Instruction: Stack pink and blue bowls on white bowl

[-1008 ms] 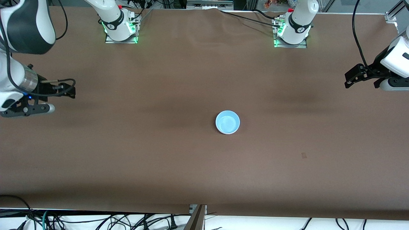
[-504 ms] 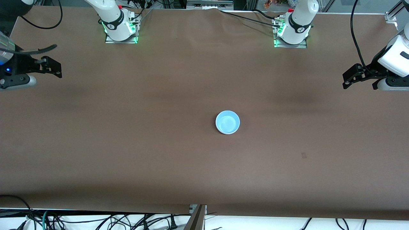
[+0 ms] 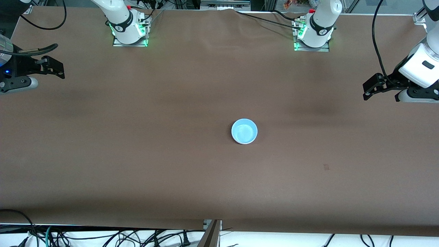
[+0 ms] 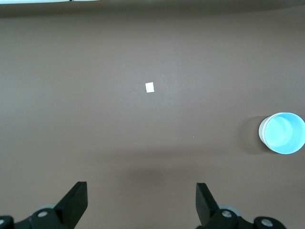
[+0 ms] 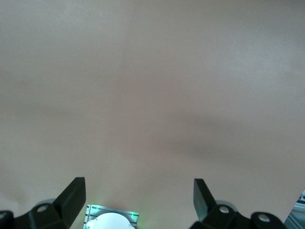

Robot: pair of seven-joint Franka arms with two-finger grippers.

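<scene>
One light blue bowl [image 3: 244, 131] stands upright near the middle of the brown table [image 3: 137, 154]; the left wrist view shows the blue bowl [image 4: 283, 133] too, with a pale outer wall beneath its rim. The pink bowl and the white bowl are hidden; I cannot tell whether they sit under the blue one. My left gripper [image 3: 367, 90] hangs open and empty over the left arm's end of the table, well apart from the bowl; the left gripper [image 4: 142, 205] has only bare table between its fingers. My right gripper [image 3: 57, 68] is open and empty over the right arm's end; the right gripper [image 5: 139, 202] frames table and part of a white arm base with its metal plate.
The right arm's base [image 3: 128, 29] and the left arm's base [image 3: 313, 34] stand along the table's edge by the robots. A small white square [image 4: 149, 87] lies on the table. Cables [image 3: 137, 236] hang below the edge nearest the front camera.
The right gripper has drawn back toward its end of the table and toward the robots' side. The left gripper has drifted slightly toward the middle. The bowl has not moved.
</scene>
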